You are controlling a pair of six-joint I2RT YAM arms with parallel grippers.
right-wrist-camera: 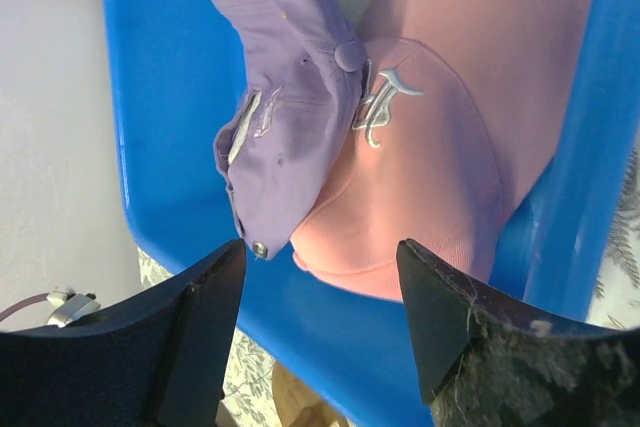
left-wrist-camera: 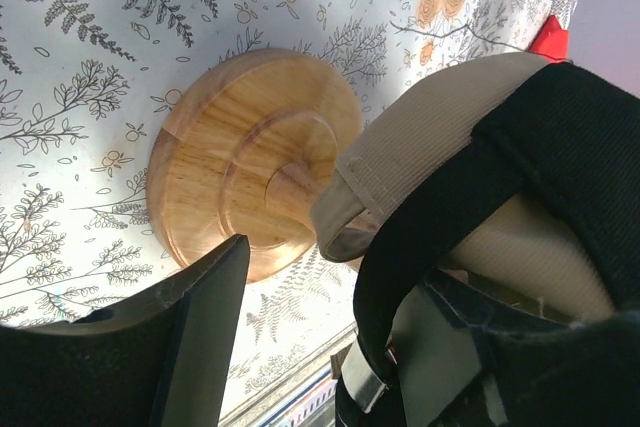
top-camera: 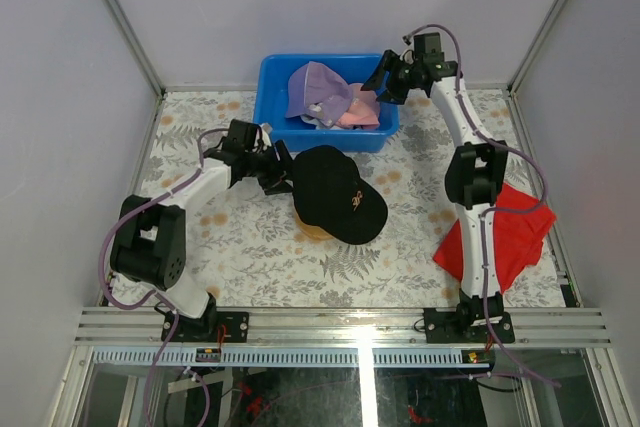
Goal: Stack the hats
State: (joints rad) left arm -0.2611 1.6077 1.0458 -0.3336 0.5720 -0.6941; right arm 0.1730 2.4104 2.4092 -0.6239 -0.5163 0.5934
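Stacking status: black cap (top-camera: 338,195) sits over tan cap (left-wrist-camera: 440,137) on the wooden dome (left-wrist-camera: 240,147), middle of the bench (top-camera: 250,247).
At the far edge, lavender cap (right-wrist-camera: 290,77) lies on pink cap (right-wrist-camera: 430,147) inside the blue bin (right-wrist-camera: 160,97). At the black cap's rear edge, left hand (top-camera: 272,169) has jaws spread, cap fabric draped against one finger. Over the bin, right hand (right-wrist-camera: 320,250) hangs above both caps, jaws spread, clear of them. By the right arm lies a red cloth (top-camera: 515,232).
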